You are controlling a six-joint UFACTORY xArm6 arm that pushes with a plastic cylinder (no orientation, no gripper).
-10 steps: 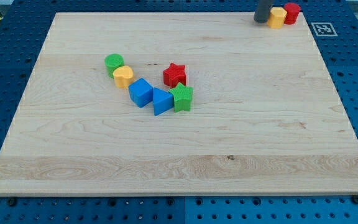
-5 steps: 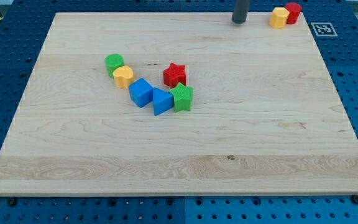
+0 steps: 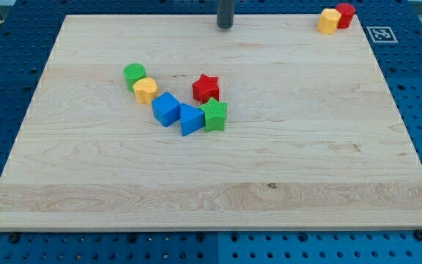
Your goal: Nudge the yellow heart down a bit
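Observation:
My tip (image 3: 225, 26) rests near the board's top edge, a little right of centre. A rounded yellow block (image 3: 146, 90), which looks like the heart, lies left of centre, touching a green round block (image 3: 134, 74) above-left of it. The tip is well up and to the right of the yellow heart, apart from every block. A second, blockier yellow block (image 3: 328, 20) sits at the top right corner against a red block (image 3: 345, 15).
Right of the heart lie a blue cube (image 3: 166, 108), a blue wedge-like block (image 3: 190, 119), a green star-like block (image 3: 214, 116) and a red star (image 3: 206, 88), clustered together. The wooden board (image 3: 306, 161) sits on a blue pegboard.
My tip has slid left along the top edge, from beside the top-right yellow block to near the top centre. Only that yellow block and the red block beside it have moved, slightly right.

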